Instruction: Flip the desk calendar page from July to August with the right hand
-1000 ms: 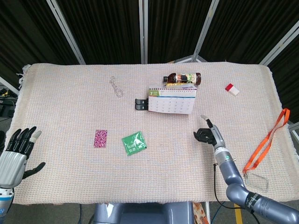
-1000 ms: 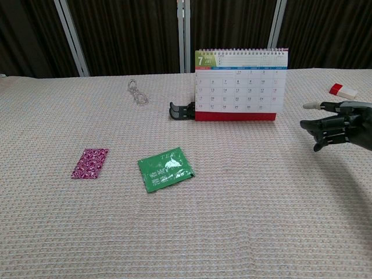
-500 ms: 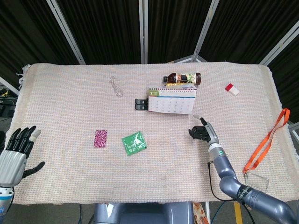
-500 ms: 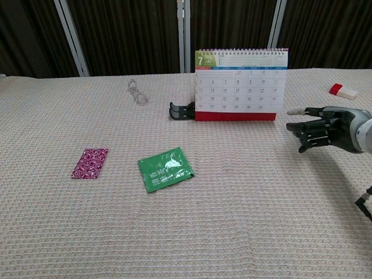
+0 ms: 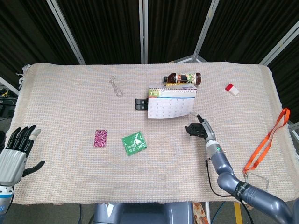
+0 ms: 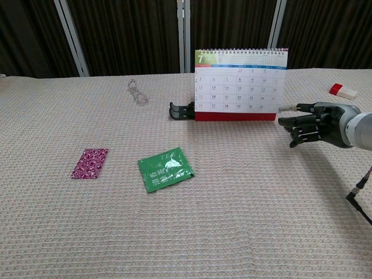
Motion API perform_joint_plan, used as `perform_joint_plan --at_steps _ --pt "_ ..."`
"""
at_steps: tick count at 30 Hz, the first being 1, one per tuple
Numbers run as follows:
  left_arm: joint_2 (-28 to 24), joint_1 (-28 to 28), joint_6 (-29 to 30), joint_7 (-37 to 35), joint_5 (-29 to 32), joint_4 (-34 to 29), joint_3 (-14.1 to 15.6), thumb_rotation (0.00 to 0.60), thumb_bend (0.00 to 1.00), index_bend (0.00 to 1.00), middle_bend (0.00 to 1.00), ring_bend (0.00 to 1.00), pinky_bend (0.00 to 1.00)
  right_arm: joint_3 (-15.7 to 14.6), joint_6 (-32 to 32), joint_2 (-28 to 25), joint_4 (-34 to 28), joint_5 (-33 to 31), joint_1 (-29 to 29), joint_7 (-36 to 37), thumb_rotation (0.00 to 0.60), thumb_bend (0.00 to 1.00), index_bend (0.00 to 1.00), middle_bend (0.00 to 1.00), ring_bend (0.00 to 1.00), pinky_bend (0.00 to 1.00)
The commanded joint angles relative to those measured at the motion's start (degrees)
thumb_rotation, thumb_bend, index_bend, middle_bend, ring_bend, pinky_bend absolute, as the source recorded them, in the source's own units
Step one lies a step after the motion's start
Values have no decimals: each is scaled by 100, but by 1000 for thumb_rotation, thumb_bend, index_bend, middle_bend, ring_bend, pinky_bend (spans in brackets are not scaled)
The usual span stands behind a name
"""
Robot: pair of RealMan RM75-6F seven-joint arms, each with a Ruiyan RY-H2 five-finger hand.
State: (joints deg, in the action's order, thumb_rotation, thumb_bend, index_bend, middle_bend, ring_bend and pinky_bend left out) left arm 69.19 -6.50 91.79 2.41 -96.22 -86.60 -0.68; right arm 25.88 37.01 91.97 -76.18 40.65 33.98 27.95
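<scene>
Since a second ago my right hand [image 6: 314, 123] has travelled in from the right and now has one extended fingertip at the lower right corner of the desk calendar [image 6: 240, 85], and in the head view the July page looks already lifted a little off its stand at the bottom.

On the desk [image 5: 70, 93], the calendar stands upright near the far middle, spiral binding on top, July facing me. A brown bottle [image 5: 182, 78] lies on its side just behind it, and a black clip [image 5: 140, 104] sits against its left foot. My right hand holds nothing: one of its fingers points at the page corner, the others are curled in. My left hand [image 5: 16, 151] hangs at the near left edge, fingers spread, holding nothing, well apart from everything.

To do this step well, I judge the fingertip should slip under the page's loose bottom edge rather than push on its face, since a push would likely slide or topple the light stand back toward the bottle. Then I would sweep up and over the binding in an arc, keeping the lift slow so only one sheet comes. Smaller things, the green sachet [image 5: 134, 143], patterned packet [image 5: 100, 138] and keyring [image 5: 115, 86], lie clear of that path.
</scene>
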Motion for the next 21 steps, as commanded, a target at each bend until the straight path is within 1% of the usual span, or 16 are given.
perform_joint_plan --at_steps 1,6,9,13,17,19,21 --pt "-2 -2 -7 -2 3 1 2 600 93 0 0 0 0 6 -15 28 25 5 33 -17 600 346 173 704 691 567" --pt "-9 -7 -21 -26 23 4 -4 600 92 0 0 0 0 20 -19 58 19 19 74 -38 600 348 175 703 690 567" --pt "-12 -11 -30 -38 32 6 -7 600 93 0 0 0 0 42 -3 31 -98 83 70 -32 600 348 179 702 689 566" --pt "-8 -23 -51 -41 37 7 -6 600 93 0 0 0 0 96 373 -154 -669 427 2 -175 600 348 183 697 687 563" --pt "-8 -23 -51 -39 32 -5 -2 600 93 0 0 0 0 112 688 -338 -1171 623 -61 -340 600 349 216 683 678 559" --pt "-9 -24 -56 -34 33 -8 0 600 92 0 0 0 0 127 829 -407 -1367 697 -81 -413 600 349 242 656 659 542" --pt "-10 -24 -58 -34 30 -14 4 600 92 0 0 0 0 168 1004 -490 -1602 774 -98 -486 600 349 281 591 615 490"
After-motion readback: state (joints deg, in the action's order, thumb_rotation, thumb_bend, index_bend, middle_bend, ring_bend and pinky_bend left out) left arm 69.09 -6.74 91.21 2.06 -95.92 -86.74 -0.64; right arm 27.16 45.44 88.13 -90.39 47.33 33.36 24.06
